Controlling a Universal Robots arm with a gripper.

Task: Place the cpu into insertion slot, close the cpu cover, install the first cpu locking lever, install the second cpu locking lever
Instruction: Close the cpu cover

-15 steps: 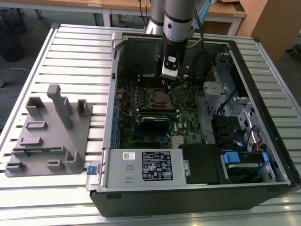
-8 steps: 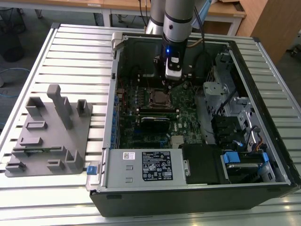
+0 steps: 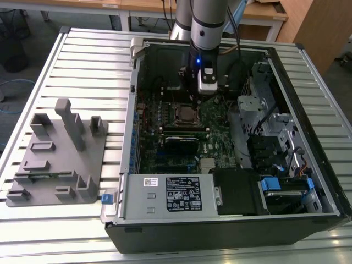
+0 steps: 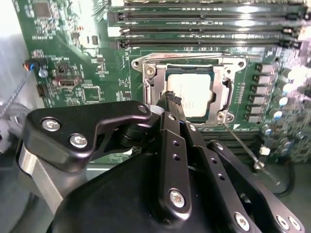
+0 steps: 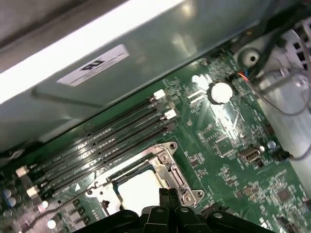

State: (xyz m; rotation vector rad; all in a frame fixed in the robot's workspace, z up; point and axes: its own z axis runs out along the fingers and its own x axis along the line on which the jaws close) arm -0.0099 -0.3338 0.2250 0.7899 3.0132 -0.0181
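The cpu (image 4: pixel 194 94) lies flat in the insertion slot (image 4: pixel 160 104) on the green motherboard, its silver top showing through the window of the cpu cover (image 4: pixel 150 73), which lies down over it. In the exterior view the insertion slot (image 3: pixel 186 114) sits mid-case, with my gripper (image 3: pixel 204 94) just above and behind it. My gripper (image 4: pixel 172 97) hovers over the chip's edge, shut, with nothing between its fingers. A thin metal lever (image 4: pixel 243 148) runs out from the socket's corner. In the first wrist view the gripper (image 5: pixel 168 191) stands at the cpu (image 5: pixel 136 187).
Long memory slots (image 4: pixel 204 29) flank the socket. A black ribbed card (image 3: pixel 181 144) and the power supply (image 3: pixel 165 192) lie nearer the case front; drive cages (image 3: pixel 264 126) fill the exterior view's right. A grey fixture plate (image 3: pixel 55 154) stands outside the case. The case wall (image 5: pixel 121 73) is close.
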